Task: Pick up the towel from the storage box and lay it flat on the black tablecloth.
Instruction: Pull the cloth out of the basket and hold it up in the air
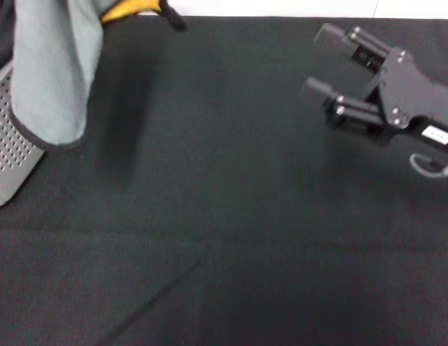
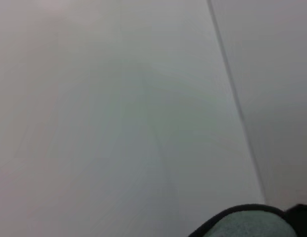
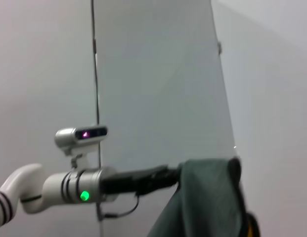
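Clamping the towel [image 1: 54, 79], the left tool [image 3: 173, 177] should carry it clear of the storage box [image 1: 11, 140], toward the released right tool [image 1: 321, 61].

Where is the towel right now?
In the head view, the towel hangs at far left, above the storage box, lifted by the left gripper; it is not yet on the black tablecloth.

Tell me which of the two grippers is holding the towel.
The left gripper: in the right wrist view it pinches the towel, which hangs beside the storage box. The right gripper hovers open and empty above the black tablecloth.
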Controlling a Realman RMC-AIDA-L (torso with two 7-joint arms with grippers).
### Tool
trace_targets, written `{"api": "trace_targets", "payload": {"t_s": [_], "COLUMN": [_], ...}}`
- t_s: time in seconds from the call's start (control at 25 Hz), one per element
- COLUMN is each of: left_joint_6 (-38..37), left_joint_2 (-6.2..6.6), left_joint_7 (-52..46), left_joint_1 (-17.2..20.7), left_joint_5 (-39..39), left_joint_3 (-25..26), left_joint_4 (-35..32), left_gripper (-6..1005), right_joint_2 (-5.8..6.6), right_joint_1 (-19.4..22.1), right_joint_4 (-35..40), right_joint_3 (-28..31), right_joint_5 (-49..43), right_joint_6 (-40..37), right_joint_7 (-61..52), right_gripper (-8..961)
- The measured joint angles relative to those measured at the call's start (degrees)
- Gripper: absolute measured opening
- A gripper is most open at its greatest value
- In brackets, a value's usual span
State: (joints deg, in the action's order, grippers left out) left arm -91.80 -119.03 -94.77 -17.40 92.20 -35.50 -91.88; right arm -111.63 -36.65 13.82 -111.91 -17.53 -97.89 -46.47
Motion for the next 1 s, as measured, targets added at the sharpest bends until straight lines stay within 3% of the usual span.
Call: {"api": "trace_targets", "payload": {"t_s": [0.16, 0.32, 0.48, 0.56, 0.8, 1.0], "left_joint_6": [-4.6, -7.6, -8.0, -8.0, -8.1, -8.1], "left_joint_2": [-0.27, -0.51, -0.51, -0.53, -0.57, -0.58], "left_joint_7": [2.7, 5.0, 5.3, 5.4, 6.0, 6.6], "left_joint_1": [-0.6, -0.6, -0.8, -0.8, -0.8, -1.1], "left_joint_5": [-0.6, -2.8, -3.3, -3.3, -3.4, -3.0], "left_joint_3": [-0.2, -0.7, -0.9, -0.9, -0.8, -0.8], "left_joint_4": [3.2, 6.8, 8.9, 9.3, 9.8, 10.7], "left_gripper": [26, 31, 36, 38, 45, 51], "right_joint_2": [0.48, 0.07, -0.92, -2.13, -3.77, -3.49], "right_joint_1": [-1.1, -4.0, -7.2, -9.0, -9.8, -9.0], "right_joint_4": [0.2, 0.2, 0.1, 0.3, 0.7, 2.2], "right_joint_3": [1.4, 1.8, 1.5, 1.6, 1.7, 1.8], "right_joint_5": [-0.3, -0.3, -0.7, -3.3, -5.4, -5.4], "right_joint_6": [0.6, 3.3, 6.3, 8.1, 8.5, 8.3], "right_joint_7": [-0.3, 0.1, 0.2, 0.2, 0.2, 0.3], "right_gripper": [841, 840, 839, 838, 632, 453]}}
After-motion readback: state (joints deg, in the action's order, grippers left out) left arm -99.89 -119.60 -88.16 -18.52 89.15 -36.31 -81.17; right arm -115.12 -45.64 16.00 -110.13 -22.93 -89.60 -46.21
